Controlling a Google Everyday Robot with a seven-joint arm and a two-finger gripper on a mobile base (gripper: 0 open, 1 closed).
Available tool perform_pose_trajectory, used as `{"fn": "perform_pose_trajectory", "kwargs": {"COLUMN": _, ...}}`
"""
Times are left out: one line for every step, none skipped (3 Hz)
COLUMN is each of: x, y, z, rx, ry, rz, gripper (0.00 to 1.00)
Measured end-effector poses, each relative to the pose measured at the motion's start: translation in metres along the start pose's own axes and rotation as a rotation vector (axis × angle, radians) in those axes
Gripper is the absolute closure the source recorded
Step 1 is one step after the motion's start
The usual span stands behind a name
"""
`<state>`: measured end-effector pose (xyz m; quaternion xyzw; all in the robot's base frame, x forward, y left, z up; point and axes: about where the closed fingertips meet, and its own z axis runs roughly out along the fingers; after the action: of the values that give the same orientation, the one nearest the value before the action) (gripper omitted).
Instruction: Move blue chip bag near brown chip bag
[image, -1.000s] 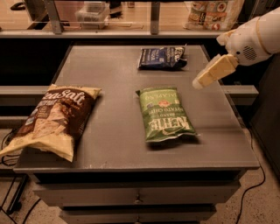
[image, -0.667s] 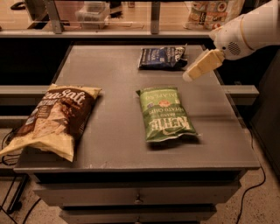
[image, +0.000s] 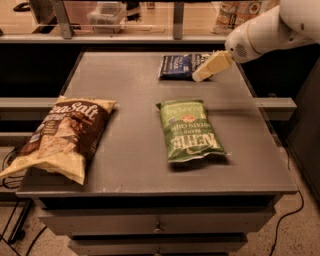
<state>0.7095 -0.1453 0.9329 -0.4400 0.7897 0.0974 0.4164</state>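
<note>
The claw hangs at the far right of the worktop, its cream tip angled down over the right end of the blue chip bag. Whether it is apart or together, I cannot tell. The white arm reaches in from the upper right. The blue bag lies flat near the back edge. The brown chip bag sits well apart at the front left (one corner overhangs the edge). In front of the blue bag lies a green Kettle bag.
</note>
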Motion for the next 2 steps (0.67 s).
{"fn": "perform_pose_trajectory", "kwargs": {"x": 0.006, "y": -0.020, "z": 0.031, "rx": 0.017, "ry": -0.019, "rz": 0.091, "gripper": 0.00}}
{"fn": "perform_pose_trajectory", "kwargs": {"x": 0.013, "y": -0.038, "z": 0.054, "rx": 0.029, "ry": -0.047, "rz": 0.169, "gripper": 0.00}}
